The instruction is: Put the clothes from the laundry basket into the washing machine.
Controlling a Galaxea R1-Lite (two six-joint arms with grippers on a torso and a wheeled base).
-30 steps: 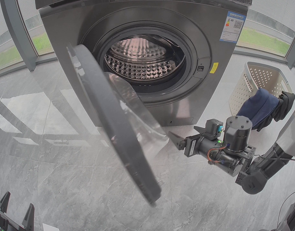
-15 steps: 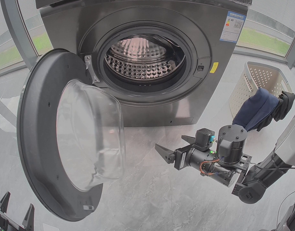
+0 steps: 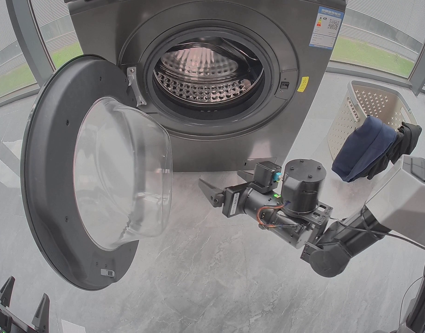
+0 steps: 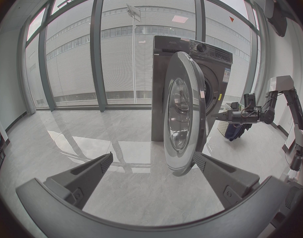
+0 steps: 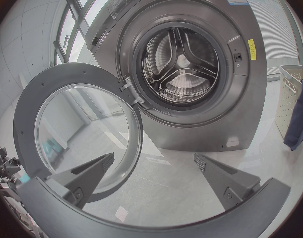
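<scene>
Evidently the door-opening step is still going on, though the round grey door w/ clear glass bowl (image 3: 46, 163) is swung wide to the robot's left and the steel drum (image 3: 205, 84) is exposed. Loading is not yet begun. A navy-blue cloth (image 3: 363, 149) and a black cloth (image 3: 407, 139) are draped over the near rim of the beige perforated plastic laundry basket (image 3: 346, 116), right of the grey front-loading washing machine (image 3: 286, 116). The right gripper (image 5: 153, 155) is held low before the machine, fingers apart, nothing held. The left gripper (image 4: 153, 154), likewise spread & empty, is parked low at left. Next, presumably, the right arm must go on left to the glass bowl and push the door further open.
</scene>
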